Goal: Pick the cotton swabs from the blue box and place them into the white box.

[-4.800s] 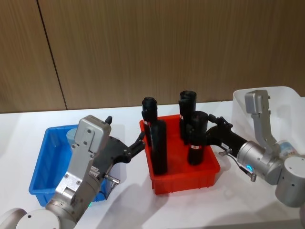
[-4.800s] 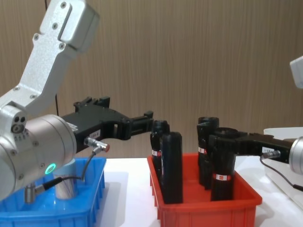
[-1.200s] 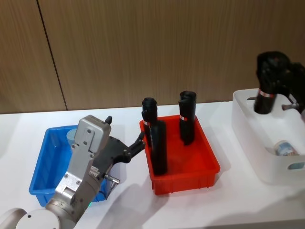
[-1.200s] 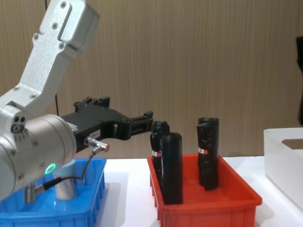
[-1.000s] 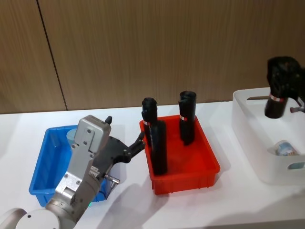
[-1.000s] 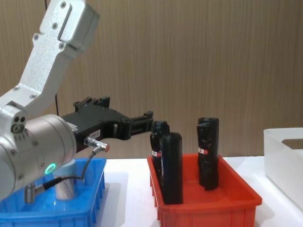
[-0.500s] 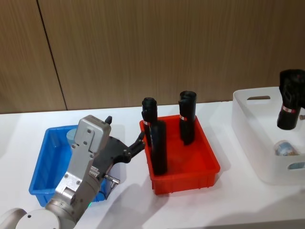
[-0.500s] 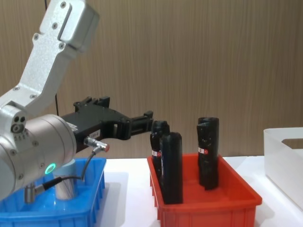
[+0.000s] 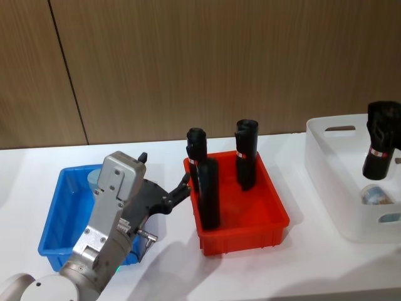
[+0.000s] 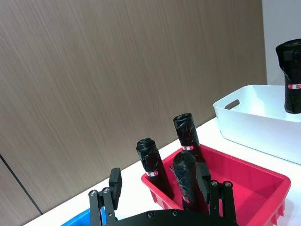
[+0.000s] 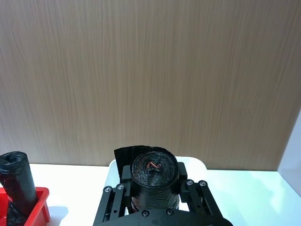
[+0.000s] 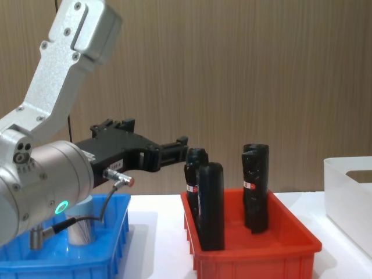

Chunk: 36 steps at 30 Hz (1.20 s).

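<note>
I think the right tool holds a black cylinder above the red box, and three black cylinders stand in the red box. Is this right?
Not quite. In the head view, the right tool holds the black cylinder above the white box, not the red box. The rest holds: three black cylinders stand in the red box.

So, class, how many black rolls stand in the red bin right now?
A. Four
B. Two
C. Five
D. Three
D. Three black rolls stand upright in the red bin; a fourth black roll hangs over the white box, clamped in the right gripper.
</note>
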Tool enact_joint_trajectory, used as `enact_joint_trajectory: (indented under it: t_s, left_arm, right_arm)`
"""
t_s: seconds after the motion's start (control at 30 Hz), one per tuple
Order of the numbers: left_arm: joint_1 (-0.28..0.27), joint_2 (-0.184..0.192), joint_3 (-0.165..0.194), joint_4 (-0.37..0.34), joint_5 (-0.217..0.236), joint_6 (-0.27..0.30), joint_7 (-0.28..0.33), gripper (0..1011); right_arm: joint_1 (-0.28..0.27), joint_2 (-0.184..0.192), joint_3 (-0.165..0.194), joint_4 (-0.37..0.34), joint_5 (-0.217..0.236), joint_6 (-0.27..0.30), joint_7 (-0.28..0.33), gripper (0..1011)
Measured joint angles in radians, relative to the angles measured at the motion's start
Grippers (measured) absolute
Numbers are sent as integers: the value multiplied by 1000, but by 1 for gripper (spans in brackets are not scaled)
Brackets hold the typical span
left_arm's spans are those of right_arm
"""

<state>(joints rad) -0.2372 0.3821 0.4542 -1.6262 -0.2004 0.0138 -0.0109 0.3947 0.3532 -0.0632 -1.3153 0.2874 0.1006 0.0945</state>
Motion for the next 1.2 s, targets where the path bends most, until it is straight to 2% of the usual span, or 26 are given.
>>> enact_joint_trajectory:
  t_s: [0.4,0.53,0.7,0.93,1.2]
  left_arm:
    - [0,0,0,0,0,0,0,1000]
    - [0,0,0,0,0,0,0,1000]
    - [0,0,0,0,0,0,0,1000]
    - [0,0,0,0,0,0,0,1000]
    - [0,0,0,0,0,0,0,999]
  right_arm:
    - [0,1,2,18,21,-2,50,547]
    - [-1,1,3,19,23,-3,63,607]
    - [-2,1,3,20,26,-2,73,792]
    - [-5,2,4,18,27,-1,80,981]
    - [-10,3,7,10,29,-3,81,1000]
